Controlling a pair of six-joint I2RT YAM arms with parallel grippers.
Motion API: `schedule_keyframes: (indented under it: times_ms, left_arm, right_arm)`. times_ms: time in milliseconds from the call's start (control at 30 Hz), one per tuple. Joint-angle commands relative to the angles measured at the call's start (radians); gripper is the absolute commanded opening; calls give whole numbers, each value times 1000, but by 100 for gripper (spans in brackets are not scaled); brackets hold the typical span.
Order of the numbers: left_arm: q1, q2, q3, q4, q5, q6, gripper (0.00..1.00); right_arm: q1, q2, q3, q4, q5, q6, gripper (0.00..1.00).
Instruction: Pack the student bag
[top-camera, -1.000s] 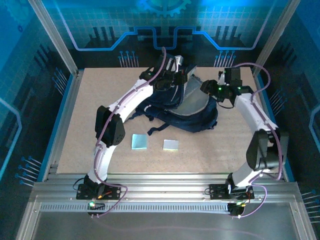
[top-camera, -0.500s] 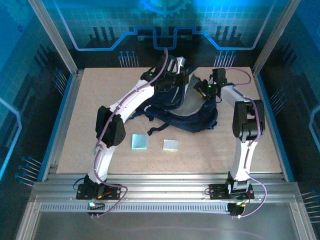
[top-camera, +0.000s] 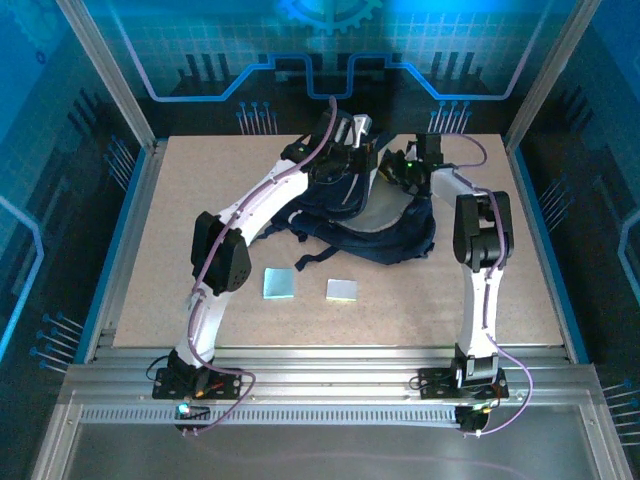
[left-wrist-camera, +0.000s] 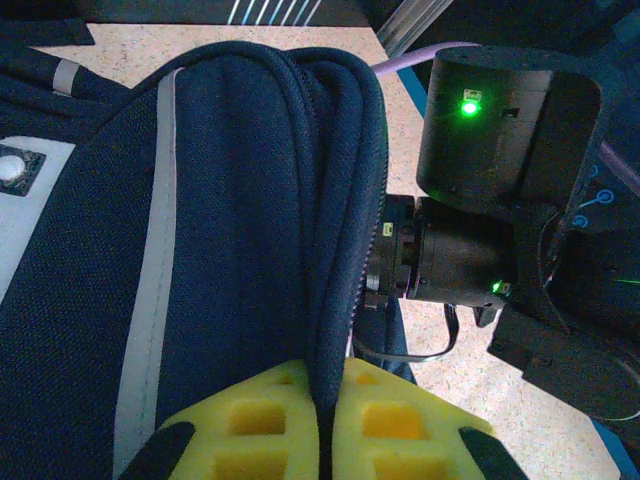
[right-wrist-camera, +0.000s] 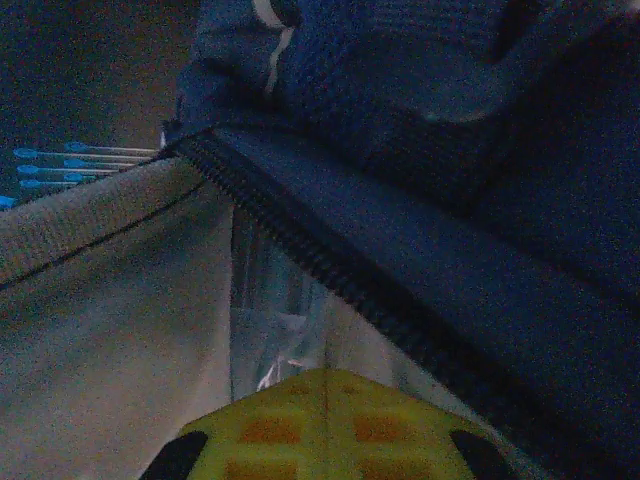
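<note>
Two pale squares (top-camera: 279, 284) lie unpacked on the table (top-camera: 181, 226), in front of the student bag (top-camera: 390, 235) at far centre. Left gripper (left-wrist-camera: 325, 440) is clamped on the bag's padded rim. Right gripper (right-wrist-camera: 325, 420) is closed at the zipper edge; any hold is unconfirmed. Packing judged incomplete.

The bag (top-camera: 390, 240) is dark blue, with a grey stripe (left-wrist-camera: 150, 300) and a pale grey inside (right-wrist-camera: 100, 300). The left gripper (left-wrist-camera: 322, 430) has yellow pads (left-wrist-camera: 265, 420), and the right gripper (right-wrist-camera: 325, 430) has yellow pads (right-wrist-camera: 260, 430) too. At 6 o'clock from the bag are two light blue squares (top-camera: 279, 284). The table (top-camera: 180, 250) is sandy with tiny speckles. The arms (top-camera: 262, 195) are white and black, with purple cables (left-wrist-camera: 410, 55). The wall (top-camera: 200, 50) is bright blue with a fine grid.
</note>
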Motion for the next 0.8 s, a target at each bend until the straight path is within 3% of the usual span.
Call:
schedule_keyframes:
  times_ms: [0, 267, 433, 467, 533, 600, 767]
  left_arm:
    - [18, -6, 37, 53, 1, 29, 0]
    - [27, 37, 129, 28, -11, 74, 0]
    - [26, 33, 150, 9, -12, 91, 0]
    - [27, 30, 148, 8, -11, 88, 0]
    - [26, 20, 138, 9, -5, 80, 0]
    - [27, 7, 122, 13, 3, 75, 0]
    - [26, -13, 104, 18, 5, 75, 0]
  right_arm:
    - [20, -39, -41, 45, -75, 2, 0]
    - [36, -108, -150, -13, -201, -39, 0]
    - [78, -84, -134, -43, -190, -57, 0]
    - [77, -85, -134, -44, -175, -57, 3]
    - [64, -100, -150, -40, -138, -46, 31]
    - [59, -114, -168, -22, -120, -39, 46]
    - [56, -166, -181, -126, -41, -116, 52]
